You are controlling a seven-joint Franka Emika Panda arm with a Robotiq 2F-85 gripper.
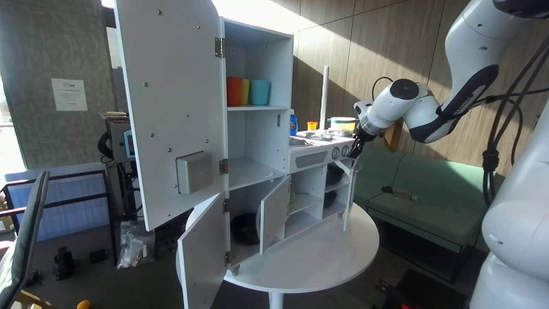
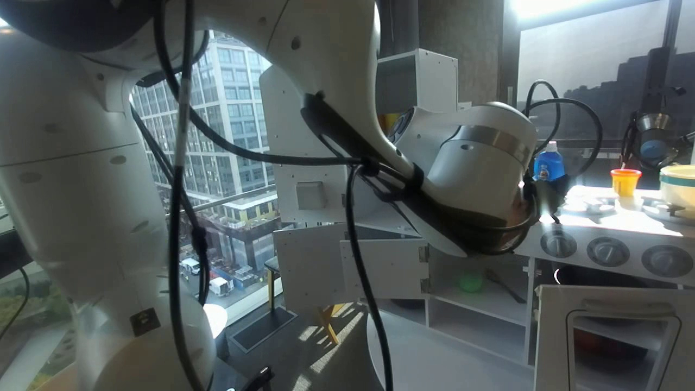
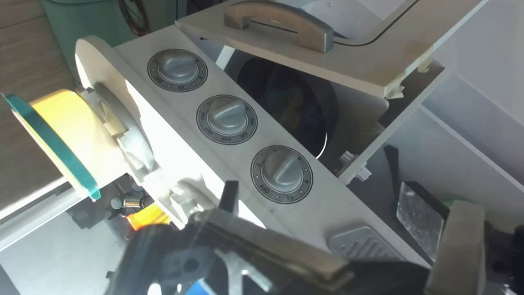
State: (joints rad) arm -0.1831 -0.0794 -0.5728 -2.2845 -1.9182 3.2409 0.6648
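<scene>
My gripper [image 3: 325, 209] is open in the wrist view, with nothing between its fingers. It also shows in an exterior view [image 1: 356, 149], at the front edge of a white toy kitchen's stove. The nearest knob [image 3: 282, 172] lies just beyond the fingers on the front panel, beside two more knobs. A grey ridged plate [image 3: 364, 243] is partly hidden by the gripper. The oven door [image 3: 364, 61] hangs open with a grey handle [image 3: 294, 22]. A dark pan [image 3: 282, 94] sits inside the oven. A yellow pot with a teal rim [image 3: 77, 123] stands on the stovetop.
An orange cup [image 2: 625, 182] and a blue bottle [image 2: 549, 163] stand on the counter. The tall cabinet door [image 1: 171, 107] and two lower doors [image 1: 206, 253] [image 1: 274, 214] stand open. Coloured cups [image 1: 260, 92] sit on a shelf. The kitchen stands on a round white table [image 1: 317, 266].
</scene>
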